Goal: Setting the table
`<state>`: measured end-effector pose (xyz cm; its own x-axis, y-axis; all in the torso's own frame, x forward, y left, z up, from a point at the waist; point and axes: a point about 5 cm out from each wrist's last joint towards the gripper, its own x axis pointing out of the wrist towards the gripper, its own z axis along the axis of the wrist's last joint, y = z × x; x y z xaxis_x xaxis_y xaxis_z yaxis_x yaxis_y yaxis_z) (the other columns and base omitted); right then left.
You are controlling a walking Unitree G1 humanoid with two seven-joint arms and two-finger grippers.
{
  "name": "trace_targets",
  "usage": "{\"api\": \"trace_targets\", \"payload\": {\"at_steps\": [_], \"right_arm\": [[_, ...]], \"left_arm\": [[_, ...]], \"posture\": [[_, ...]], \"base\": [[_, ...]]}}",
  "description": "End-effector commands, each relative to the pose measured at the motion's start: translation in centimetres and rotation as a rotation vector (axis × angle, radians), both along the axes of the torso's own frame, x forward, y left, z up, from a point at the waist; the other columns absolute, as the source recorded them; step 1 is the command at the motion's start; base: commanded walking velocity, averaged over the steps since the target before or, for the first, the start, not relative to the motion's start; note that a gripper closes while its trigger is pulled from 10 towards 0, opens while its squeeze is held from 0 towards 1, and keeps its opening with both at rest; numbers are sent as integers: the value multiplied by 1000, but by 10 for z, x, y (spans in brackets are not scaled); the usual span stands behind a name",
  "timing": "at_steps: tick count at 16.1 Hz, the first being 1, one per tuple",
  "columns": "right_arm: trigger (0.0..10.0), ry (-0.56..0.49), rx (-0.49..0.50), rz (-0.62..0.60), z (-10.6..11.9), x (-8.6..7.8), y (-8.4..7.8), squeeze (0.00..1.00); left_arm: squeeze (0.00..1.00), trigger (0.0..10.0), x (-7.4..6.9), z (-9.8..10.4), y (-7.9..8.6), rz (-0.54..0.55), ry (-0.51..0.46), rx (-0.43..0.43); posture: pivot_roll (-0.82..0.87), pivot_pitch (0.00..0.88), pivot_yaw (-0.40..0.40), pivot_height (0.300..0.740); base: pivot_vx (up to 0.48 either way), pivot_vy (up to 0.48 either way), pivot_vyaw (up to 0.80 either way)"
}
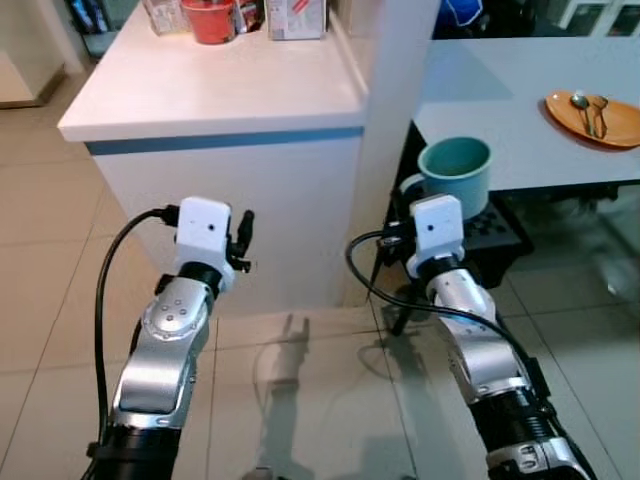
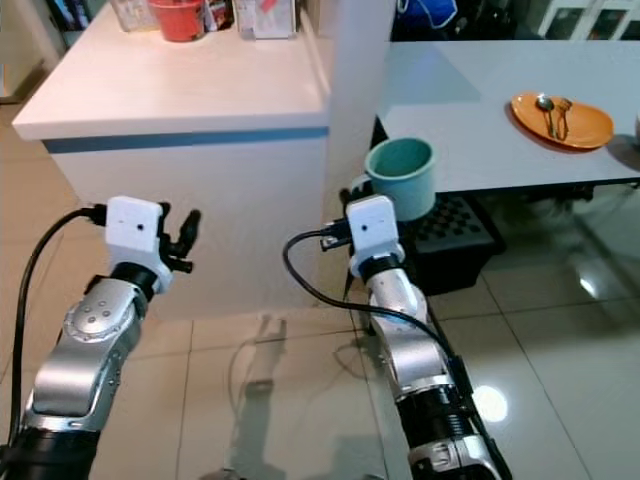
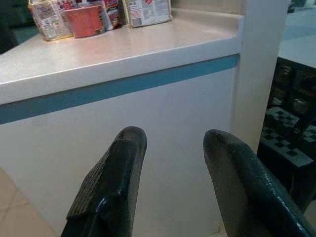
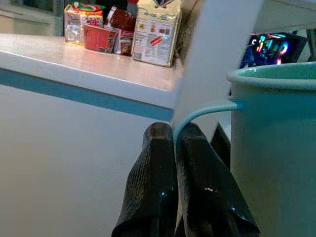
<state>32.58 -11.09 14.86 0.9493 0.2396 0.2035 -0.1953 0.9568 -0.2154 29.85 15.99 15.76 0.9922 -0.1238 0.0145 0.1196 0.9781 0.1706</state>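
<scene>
Listing from left to right, as seen by the head camera.

Left gripper (image 1: 243, 240): raised at about 9 o'clock of the scene, in front of the white counter (image 1: 215, 85). Its two black fingers (image 3: 113, 177) stand apart with a clear gap and nothing between them: released and empty.

Counter top, at 11 to 12 o'clock: a red cup (image 1: 210, 20) with printed packets (image 1: 296, 17) beside it, standing near the far edge. A blue band (image 3: 123, 86) runs under the counter's lip.

White pillar (image 1: 395, 90): at 12 o'clock, between the counter and the grey table (image 1: 520, 110).

Right gripper (image 4: 175, 182): at centre, just right of the pillar. Its fingers are clenched on the thin handle of the teal mug (image 1: 456, 176); the wrist camera shows the handle curving down between the two pressed fingertips. The mug is carried upright, level with the near edge of the grey table, at about 1 o'clock; whether it touches the table edge is hard to judge from here.

Black crate (image 1: 500, 235): under the table, behind the mug.

Orange plate (image 1: 590, 118): at 2 o'clock on the grey table, well apart from the mug, with what look like a spoon (image 1: 581, 103) and a fork (image 1: 600, 112) lying on it.
</scene>
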Motion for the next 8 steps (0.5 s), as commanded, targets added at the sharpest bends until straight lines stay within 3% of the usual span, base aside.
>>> {"api": "trace_targets", "payload": {"at_steps": [1, 5, 8], "right_arm": [[0, -7, -14, -27, 2, 0, -10, 0], [0, -10, -19, -28, 3, 1, -10, 0], [0, -13, -22, -25, 3, 0, -10, 0]], "left_arm": [[0, 10000, 1, 0, -4, -9, 6, 8], [0, 10000, 4, -1, -4, 3, 12, 32], [0, 10000, 7, -2, -5, 13, 21, 41]], "posture": [[64, 71, 44, 740], [58, 54, 41, 740], [52, 54, 41, 740]], "base": [[0, -439, 0], [183, -412, 0], [363, -300, 0]]}}
